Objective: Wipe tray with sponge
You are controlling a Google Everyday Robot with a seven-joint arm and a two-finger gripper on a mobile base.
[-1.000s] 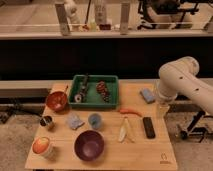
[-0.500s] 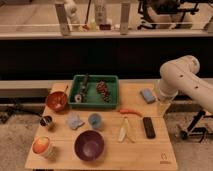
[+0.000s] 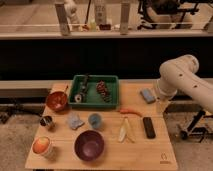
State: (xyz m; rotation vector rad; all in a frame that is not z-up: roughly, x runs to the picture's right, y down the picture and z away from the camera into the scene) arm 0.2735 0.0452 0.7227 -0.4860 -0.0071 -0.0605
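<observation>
The tabletop (image 3: 150, 156) carries all items. The tray (image 3: 116, 94) sits at the back edge, slightly left of centre, with its long side parallel to that edge; its right half holds a dark reddish cluster (image 3: 103, 91); its left half holds small dark and pale items (image 3: 81, 92) whose identity cannot be told. The sponge (image 3: 147, 95) lies flat near the back right corner, outside the tray and apart from its right wall.

The arm (image 3: 181, 75) enters from the right. The gripper (image 3: 161, 106) hangs pointing down at the right edge of the tabletop, high above it and not touching the sponge; its fingers stand apart and hold nothing.

A red-brown bowl (image 3: 56, 101) stands near the left edge, just beside the tray. A pale cloth-like piece (image 3: 75, 120) lies in front of the tray, with a blue cup (image 3: 95, 120) just beside it. A purple bowl (image 3: 90, 145) stands near the front edge. A red chili (image 3: 129, 111) lies in front of the tray's right corner. A black slab (image 3: 148, 127) lies toward the right edge, in front of the sponge and well apart from it.
</observation>
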